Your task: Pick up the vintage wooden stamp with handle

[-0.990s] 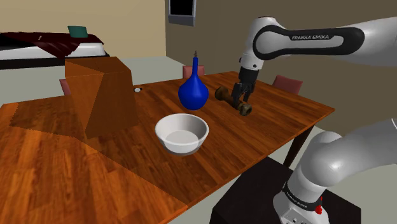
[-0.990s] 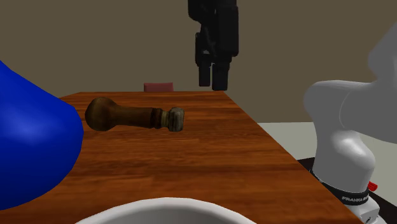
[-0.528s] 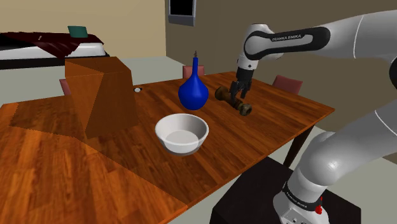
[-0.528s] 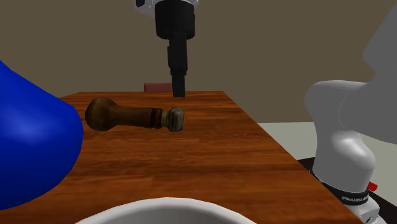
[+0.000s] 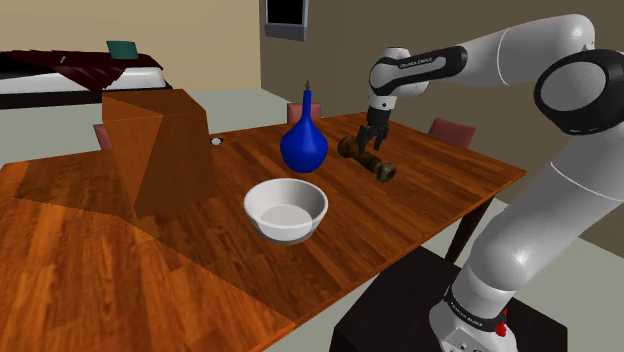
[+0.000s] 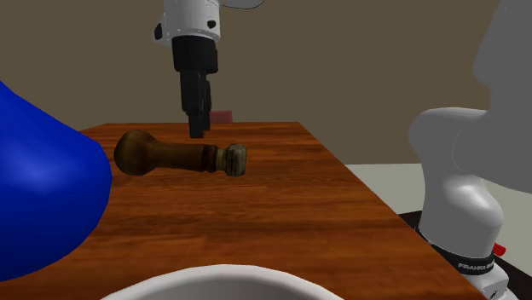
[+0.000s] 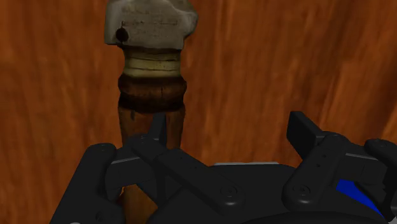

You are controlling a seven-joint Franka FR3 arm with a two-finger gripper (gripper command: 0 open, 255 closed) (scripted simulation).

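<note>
The wooden stamp (image 5: 366,159) lies on its side on the brown table (image 5: 440,190), right of the blue vase (image 5: 303,145) in the shoulder view. It has a dark rounded handle and a pale worn base (image 7: 149,22). My black gripper (image 5: 371,143) hangs open just above the stamp's handle. In the second exterior view the gripper (image 6: 198,129) points down just behind the stamp (image 6: 179,156), a little above the table. In the wrist view the handle (image 7: 151,102) runs under one finger (image 7: 154,130) rather than between the two; the gripper (image 7: 229,137) holds nothing.
A white bowl (image 5: 286,210) sits nearer the table's front, and a tall brown box (image 5: 160,150) stands at the shoulder view's left. Red chair backs (image 5: 452,130) show behind the table. The table's edge (image 6: 358,192) runs well clear of the stamp.
The gripper has moved toward the second exterior view's left, from beyond the stamp's base end to over its handle, and has come lower. The stamp has not moved.
</note>
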